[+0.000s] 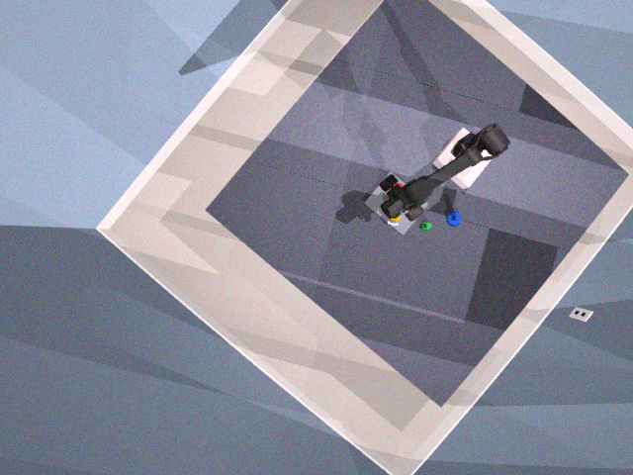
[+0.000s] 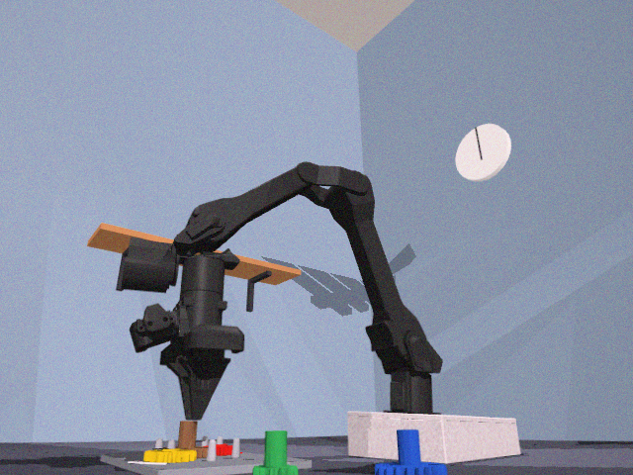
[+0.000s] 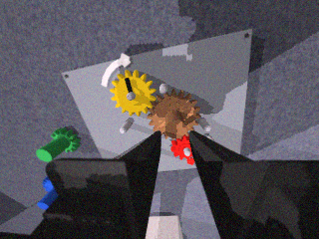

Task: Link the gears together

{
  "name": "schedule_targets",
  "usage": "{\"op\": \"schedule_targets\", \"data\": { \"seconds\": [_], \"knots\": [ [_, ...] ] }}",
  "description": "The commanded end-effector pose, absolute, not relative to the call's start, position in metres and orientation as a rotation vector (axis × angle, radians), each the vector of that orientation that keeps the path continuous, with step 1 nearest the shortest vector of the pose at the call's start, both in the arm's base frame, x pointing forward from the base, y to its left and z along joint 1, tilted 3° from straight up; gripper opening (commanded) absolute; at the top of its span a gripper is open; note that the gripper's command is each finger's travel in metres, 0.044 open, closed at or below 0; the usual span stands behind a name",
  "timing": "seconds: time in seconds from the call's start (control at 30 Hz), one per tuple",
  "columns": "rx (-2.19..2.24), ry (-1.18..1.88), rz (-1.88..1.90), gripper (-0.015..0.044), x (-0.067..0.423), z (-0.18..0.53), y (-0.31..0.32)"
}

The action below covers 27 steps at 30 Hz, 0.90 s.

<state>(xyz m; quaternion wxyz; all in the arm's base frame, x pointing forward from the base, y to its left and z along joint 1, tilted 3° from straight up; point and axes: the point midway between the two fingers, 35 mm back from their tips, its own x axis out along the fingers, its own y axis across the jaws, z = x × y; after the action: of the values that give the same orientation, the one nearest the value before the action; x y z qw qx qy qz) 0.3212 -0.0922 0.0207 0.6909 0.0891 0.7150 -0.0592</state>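
Observation:
The grey board (image 1: 404, 228) (image 2: 229, 467) (image 3: 219, 60) carries the yellow gear (image 1: 395, 218) (image 2: 169, 455) (image 3: 144, 92) and the red gear (image 1: 399, 185) (image 2: 224, 449) (image 3: 179, 148). A brown gear (image 2: 187, 434) (image 3: 171, 117) with a tall handle stands upright between them, its disc low at about their level; its teeth appear to meet both, though the red side is partly unclear. My gripper (image 2: 194, 418) (image 3: 174, 134) is partly open and empty, its tips just above the brown handle. The green gear (image 1: 425, 226) (image 2: 276, 449) (image 3: 55, 145) and blue gear (image 1: 454, 219) (image 2: 408, 444) (image 3: 48, 199) stand on the table.
Several bare pegs rise from the board, among them one peg (image 3: 163, 88) beside the yellow and brown gears and another peg (image 2: 212, 449) (image 3: 126, 125) near the yellow gear. The white robot base (image 1: 465, 178) (image 2: 394, 434) stands beyond the red gear's side.

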Motion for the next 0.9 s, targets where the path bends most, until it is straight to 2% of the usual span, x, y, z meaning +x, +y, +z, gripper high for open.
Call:
{"op": "schedule_targets", "data": {
  "seconds": [0.0,0.17,0.33,0.53,0.87],
  "knots": [
    [0.197,1.579,-0.139,0.014,0.326,0.047,-0.095],
    [0.197,1.579,-0.139,0.014,0.325,0.058,-0.095],
    [0.198,1.58,-0.137,0.0271,0.322,0.097,-0.095],
    [0.198,1.58,-0.137,0.0429,0.321,0.1,-0.095],
    [0.198,1.58,-0.137,0.044,0.321,0.1,-0.095]
  ]
}}
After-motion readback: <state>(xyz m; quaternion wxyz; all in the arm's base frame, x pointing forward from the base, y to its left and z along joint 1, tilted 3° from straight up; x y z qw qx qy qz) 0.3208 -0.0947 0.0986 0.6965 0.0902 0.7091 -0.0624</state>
